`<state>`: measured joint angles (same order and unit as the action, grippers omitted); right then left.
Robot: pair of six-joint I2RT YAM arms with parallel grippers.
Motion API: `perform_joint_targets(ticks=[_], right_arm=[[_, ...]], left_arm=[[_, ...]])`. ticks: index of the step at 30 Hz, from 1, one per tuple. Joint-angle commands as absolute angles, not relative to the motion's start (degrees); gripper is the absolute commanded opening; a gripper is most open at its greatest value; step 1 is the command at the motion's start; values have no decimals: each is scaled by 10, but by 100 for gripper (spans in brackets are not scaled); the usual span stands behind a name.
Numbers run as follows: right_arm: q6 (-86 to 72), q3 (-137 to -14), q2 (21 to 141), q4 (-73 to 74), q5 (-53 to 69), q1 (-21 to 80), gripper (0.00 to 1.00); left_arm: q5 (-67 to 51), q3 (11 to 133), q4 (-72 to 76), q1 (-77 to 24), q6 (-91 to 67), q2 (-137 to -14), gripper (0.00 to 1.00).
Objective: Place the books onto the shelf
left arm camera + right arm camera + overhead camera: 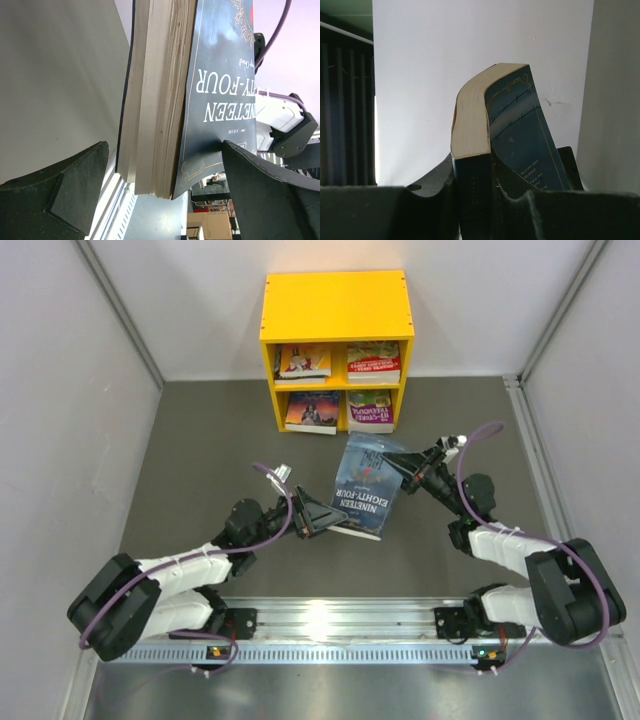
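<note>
A dark blue book (pixel 368 487) titled Nineteen Eighty-Four hangs tilted above the grey floor, in front of the yellow shelf (pixel 336 305). My right gripper (pixel 405 472) is shut on its far right edge; in the right wrist view the book (pixel 515 115) stands up from between the shut jaws of that gripper (pixel 487 165). My left gripper (pixel 325 520) is open at the book's near end. In the left wrist view the book's page block (pixel 165 100) sits between the spread fingers (pixel 75 195), with gaps on both sides. Several books (pixel 303 361) lie in the shelf's compartments.
The shelf stands against the back wall, each of its compartments holding books (pixel 370 412). White side walls close in the grey floor (pixel 200 460). A metal rail (pixel 330 625) runs along the near edge by the arm bases.
</note>
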<state>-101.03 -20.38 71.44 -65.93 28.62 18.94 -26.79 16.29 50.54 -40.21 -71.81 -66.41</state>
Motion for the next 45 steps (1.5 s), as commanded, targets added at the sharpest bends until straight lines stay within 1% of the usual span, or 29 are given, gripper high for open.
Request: perform_joint_targets(ticks=[1, 7, 11, 16, 20, 22, 24, 28, 29, 30, 31, 33, 34, 35, 37, 38, 39, 40, 41, 44, 45], right_arm=[[-1119, -242, 722, -864, 256, 185, 0], [-1141, -251, 722, -875, 247, 187, 0], [-1124, -252, 716, -871, 250, 189, 0], [-1107, -214, 728, -876, 245, 192, 0], [-1106, -200, 750, -889, 243, 193, 0], [-1105, -203, 754, -892, 244, 193, 0], [-1104, -212, 766, -893, 249, 194, 0], [-1098, -215, 778, -894, 256, 194, 0], [-1095, -212, 781, -894, 258, 192, 0], [-1091, -210, 784, -894, 260, 192, 0], [-1089, -207, 786, -894, 262, 190, 0], [-1085, -199, 793, -894, 270, 182, 0], [-1083, -196, 796, -894, 277, 173, 0], [-1081, -196, 802, -894, 284, 169, 0], [-1077, -204, 810, -893, 308, 151, 0], [-1077, -217, 820, -893, 318, 146, 8], [-1080, -225, 826, -893, 329, 142, 24], [-1082, -232, 836, -893, 348, 131, 42], [-1085, -244, 839, -893, 357, 126, 63], [-1092, -256, 843, -892, 389, 99, 82], [-1096, -255, 841, -892, 397, 90, 84]], left_arm=[[-270, 165, 496, -403, -693, -679, 98], [-262, 162, 514, -403, -702, -691, 98], [-250, 163, 538, -403, -717, -687, 98], [-248, 185, 540, -403, -722, -687, 98], [-258, 203, 555, -403, -730, -699, 95], [-262, 202, 582, -403, -741, -709, 91], [-265, 200, 601, -403, -749, -721, 83], [-272, 201, 631, -403, -762, -735, 39], [-274, 205, 626, -403, -761, -737, 19], [-276, 207, 619, -403, -759, -736, 12], [-277, 210, 607, -403, -749, -734, 7], [-272, 223, 545, -403, -732, -721, 0], [-268, 231, 508, -403, -705, -713, 0], [-250, 252, 424, -403, -687, -706, 0], [-227, 275, 350, -402, -637, -686, 0], [-208, 292, 328, -402, -625, -677, 0], [-177, 301, 297, -402, -614, -674, 0], [-166, 321, 283, -395, -594, -673, 0], [-161, 333, 270, -390, -585, -677, 0], [-146, 392, 231, -373, -554, -697, 0], [-142, 407, 224, -368, -547, -703, 0]])
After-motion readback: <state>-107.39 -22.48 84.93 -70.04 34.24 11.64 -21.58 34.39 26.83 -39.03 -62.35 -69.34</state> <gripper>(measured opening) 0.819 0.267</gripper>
